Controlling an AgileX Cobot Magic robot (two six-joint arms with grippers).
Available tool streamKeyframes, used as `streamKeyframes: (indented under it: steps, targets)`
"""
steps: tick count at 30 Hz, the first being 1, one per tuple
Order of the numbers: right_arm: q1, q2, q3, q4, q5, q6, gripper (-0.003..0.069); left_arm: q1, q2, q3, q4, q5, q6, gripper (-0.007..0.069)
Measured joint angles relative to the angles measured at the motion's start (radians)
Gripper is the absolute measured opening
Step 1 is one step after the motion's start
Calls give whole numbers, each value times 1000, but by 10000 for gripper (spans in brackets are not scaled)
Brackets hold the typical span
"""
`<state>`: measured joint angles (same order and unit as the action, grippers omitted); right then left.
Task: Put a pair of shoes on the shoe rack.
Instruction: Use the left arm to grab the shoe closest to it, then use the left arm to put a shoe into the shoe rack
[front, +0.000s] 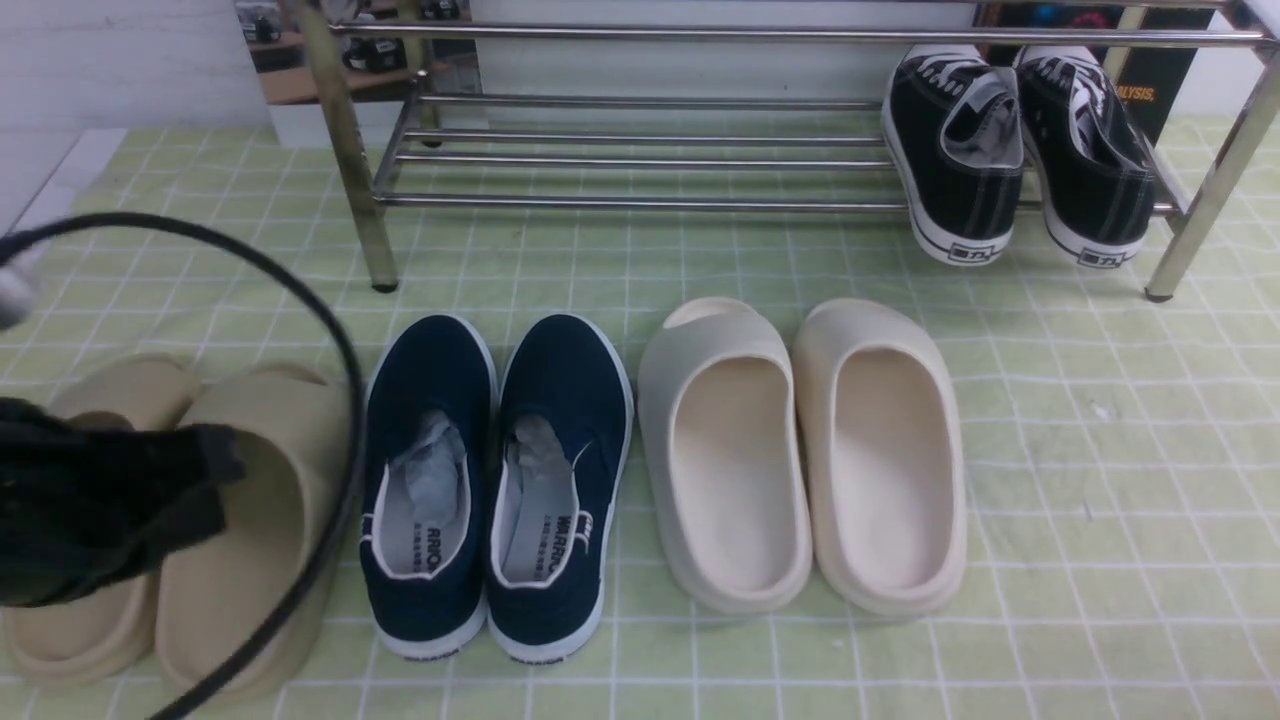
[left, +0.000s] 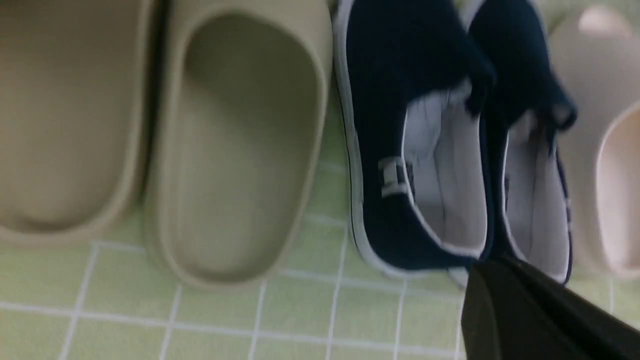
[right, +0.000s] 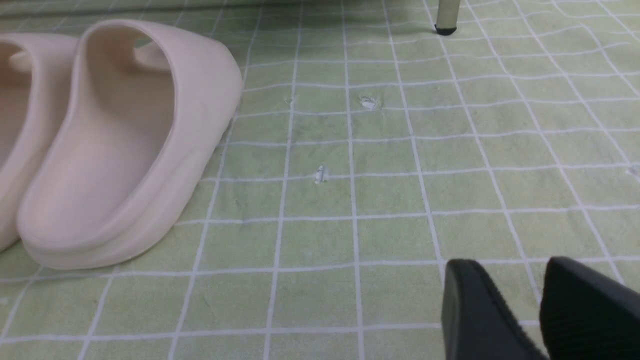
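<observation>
The pair of shoes, two navy-blue slip-ons with white soles, stands side by side on the green checked cloth: the left one (front: 430, 470) and the right one (front: 560, 460), heels toward me. Both show in the left wrist view (left: 385, 125) (left: 520, 75). The chrome shoe rack (front: 640, 150) stands behind them, its left and middle bars bare. My left gripper (front: 220, 480) hovers over the beige slides, left of the navy shoes, holding nothing; its jaws show as one dark wedge with no gap (left: 482, 267). My right gripper (right: 510, 265) is slightly open and empty, low over bare cloth.
Two black lace-up sneakers (front: 1020, 150) sit on the rack's right end. Cream slides (front: 800, 450) lie right of the navy shoes, beige slides (front: 250, 520) to their left. A black cable (front: 330, 330) loops over the beige slides. A rack leg (right: 445, 20) stands ahead of the right gripper.
</observation>
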<state>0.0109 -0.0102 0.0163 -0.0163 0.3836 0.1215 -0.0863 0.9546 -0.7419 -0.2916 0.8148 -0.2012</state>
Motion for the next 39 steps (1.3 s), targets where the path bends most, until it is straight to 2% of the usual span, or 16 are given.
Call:
streamKeyframes:
  steps: [4,6,10,11,13,14,19,21,22,24,25,26,27,28,33,39]
  targets:
    - [0,0,0,0,0,0,239,-77,179,-60,-21,51,53,-13]
    - [0,0,0,0,0,0,239,-146,241,-83,26,38,15,-13]
    - [0,0,0,0,0,0,239,-229,363,-130,197,-5,-168,4]
    - [0,0,0,0,0,0,239,-234,399,-144,261,-24,-242,37]
    - [0,0,0,0,0,0,239,-234,428,-151,299,-43,-285,72]
    - [0,0,0,0,0,0,239,-234,478,-160,343,-79,-333,146]
    - [0,0,0,0,0,0,239,-236,591,-166,359,-190,-372,373]
    - [0,0,0,0,0,0,239,-236,631,-166,359,-224,-380,397]
    - [0,0,0,0,0,0,239,-236,657,-166,364,-244,-393,382]
    - [0,0,0,0,0,0,239,-236,698,-166,384,-270,-429,278]
    - [0,0,0,0,0,0,239,-236,704,-166,390,-273,-433,265]
    - [0,0,0,0,0,0,239,-236,714,-167,408,-271,-453,189]
    - [0,0,0,0,0,0,239,-236,716,-172,432,-263,-482,74]
    - [0,0,0,0,0,0,239,-236,716,-178,445,-252,-501,20]
    - [0,0,0,0,0,0,239,-236,687,-252,466,-137,-515,12]
    - [0,0,0,0,0,0,239,-236,638,-451,474,25,-408,11]
